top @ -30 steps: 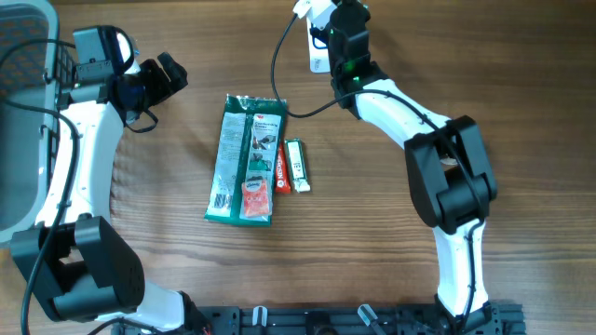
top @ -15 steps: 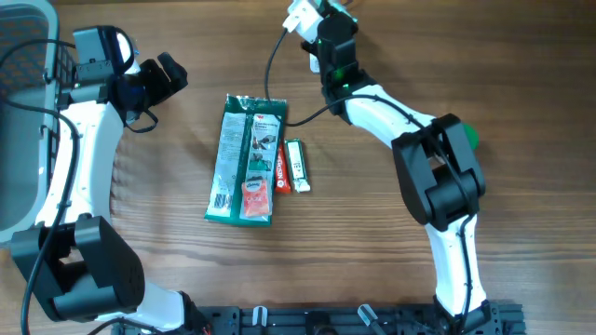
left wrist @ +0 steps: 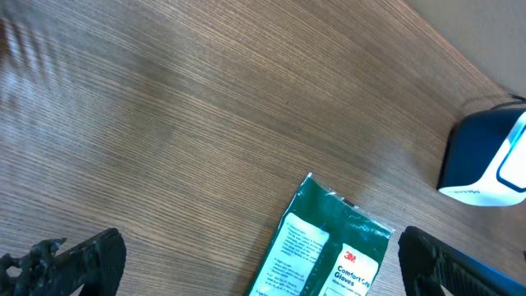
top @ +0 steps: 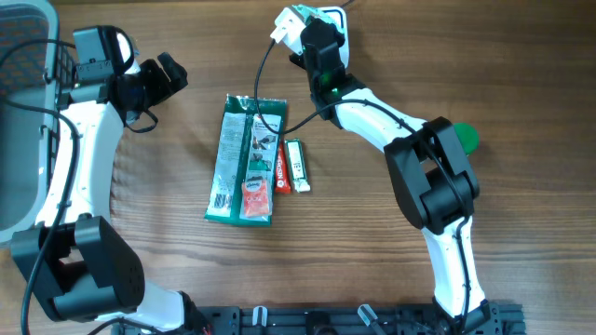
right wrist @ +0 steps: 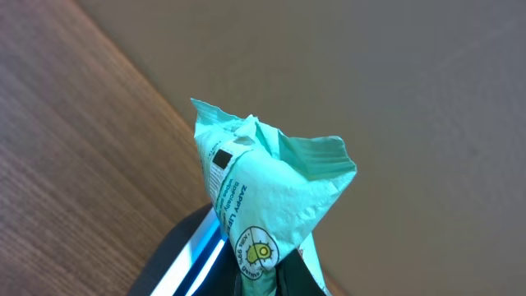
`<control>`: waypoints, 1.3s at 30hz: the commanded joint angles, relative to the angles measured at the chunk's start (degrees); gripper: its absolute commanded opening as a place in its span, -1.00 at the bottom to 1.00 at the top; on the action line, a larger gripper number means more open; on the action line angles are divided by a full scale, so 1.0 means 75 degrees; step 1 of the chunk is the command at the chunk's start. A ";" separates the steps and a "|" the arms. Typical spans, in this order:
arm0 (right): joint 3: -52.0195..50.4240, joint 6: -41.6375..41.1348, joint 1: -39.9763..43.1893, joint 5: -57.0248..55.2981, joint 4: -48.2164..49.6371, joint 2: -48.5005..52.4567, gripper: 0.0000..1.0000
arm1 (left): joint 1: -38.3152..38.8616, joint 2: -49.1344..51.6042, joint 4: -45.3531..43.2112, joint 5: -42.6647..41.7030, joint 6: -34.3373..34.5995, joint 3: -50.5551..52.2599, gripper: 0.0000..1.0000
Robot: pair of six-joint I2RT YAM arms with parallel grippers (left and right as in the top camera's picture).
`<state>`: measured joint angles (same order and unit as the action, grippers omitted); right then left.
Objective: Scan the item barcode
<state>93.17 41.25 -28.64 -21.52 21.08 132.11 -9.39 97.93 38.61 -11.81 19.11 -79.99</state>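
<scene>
My right gripper [top: 312,39] is shut on a mint-green packet [top: 289,20] at the table's far edge. In the right wrist view the packet [right wrist: 263,185] stands up out of the gripper [right wrist: 289,279], a small black mark and a germ logo on it. The barcode scanner [right wrist: 193,255] lies just below, lit blue-white. It also shows as a dark blue and white box [left wrist: 485,156] in the left wrist view. My left gripper [top: 173,74] stands open and empty at the upper left, its fingers wide apart over bare table to the left of a green gloves pack [left wrist: 329,247].
The green gloves pack [top: 244,158] lies flat mid-table, with a small red packet [top: 281,173] and a green-white packet [top: 296,166] beside it. A green round thing [top: 465,138] lies right of the right arm. A grey basket [top: 20,112] stands at the left edge.
The right arm has swung left with the mint packet, which now points up-left. The green round thing has come into view behind its elbow. The left arm has not moved.
</scene>
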 commanded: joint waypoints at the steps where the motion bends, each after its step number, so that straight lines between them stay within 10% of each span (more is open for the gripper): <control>1: 0.0029 -0.0361 0.0073 -0.0673 0.0195 -0.0236 -0.92 | -0.0020 0.0044 -0.0023 -0.0012 -0.0152 0.0026 1.00; 6: 0.0029 -0.1105 0.0207 -0.0280 -0.1008 -0.1705 -0.91 | -0.0020 0.0044 -0.0023 -0.0012 -0.0152 0.0026 1.00; 18: -0.0632 -0.5240 0.1603 0.3057 -1.0888 -0.3319 -0.76 | -0.0020 0.0044 -0.0026 -0.0012 -0.0152 0.0026 1.00; 23: -0.2008 -0.5324 0.2098 0.3045 -1.0145 -0.3293 -0.66 | -0.0020 0.0044 -0.0026 -0.0012 -0.0152 0.0026 1.00; 25: -0.2323 -0.5321 0.2209 0.2882 -0.9640 -0.3293 0.08 | -0.0017 0.0044 -0.0023 -0.0012 -0.0152 0.0026 1.00; 27: -0.2340 -0.5324 0.2221 0.2702 -0.9401 -0.3293 0.32 | -0.0020 0.0044 -0.0023 -0.0012 -0.0152 0.0026 1.00; 33: -0.2340 -0.5954 0.1865 0.4899 -0.8886 -0.3293 0.29 | -0.0020 0.0044 -0.0023 -0.0012 -0.0152 0.0026 1.00; 39: -0.3357 -0.7006 0.1163 0.3325 -0.9014 -0.3276 0.28 | -0.0020 0.0044 -0.0026 -0.0012 -0.0152 0.0026 1.00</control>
<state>72.31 -6.11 -19.16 10.41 -46.63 107.04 -9.39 97.93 38.61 -11.81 19.11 -79.99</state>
